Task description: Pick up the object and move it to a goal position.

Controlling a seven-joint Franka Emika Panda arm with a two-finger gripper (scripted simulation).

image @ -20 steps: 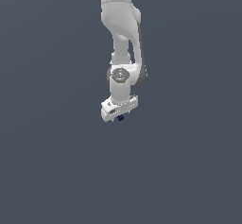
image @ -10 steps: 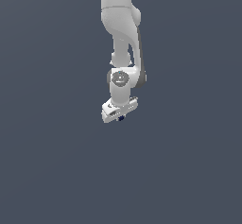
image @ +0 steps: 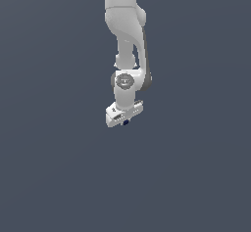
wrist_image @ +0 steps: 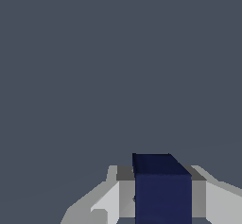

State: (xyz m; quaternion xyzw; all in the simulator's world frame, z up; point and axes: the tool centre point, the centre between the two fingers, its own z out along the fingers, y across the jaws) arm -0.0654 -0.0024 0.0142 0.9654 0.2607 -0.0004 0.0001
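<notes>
The object, a tiny dark navy-blue cube (image: pixel 126 122), shows just under the white gripper (image: pixel 125 122) in the exterior view, near the picture's middle. The white arm hangs down from above with its hand pointing at the grey floor. In the wrist view the cube (wrist_image: pixel 162 190) fills the space between the two grey fingers (wrist_image: pixel 125 192), which press on its two sides. The gripper (wrist_image: pixel 162 197) is shut on the cube. Most of the cube is hidden by the hand in the exterior view.
A plain dark grey surface (image: pixel 59 167) spreads all around the arm in both views. No other object or marker shows.
The arm with the cube in its gripper has hardly moved in the exterior view. The grip has not changed.
</notes>
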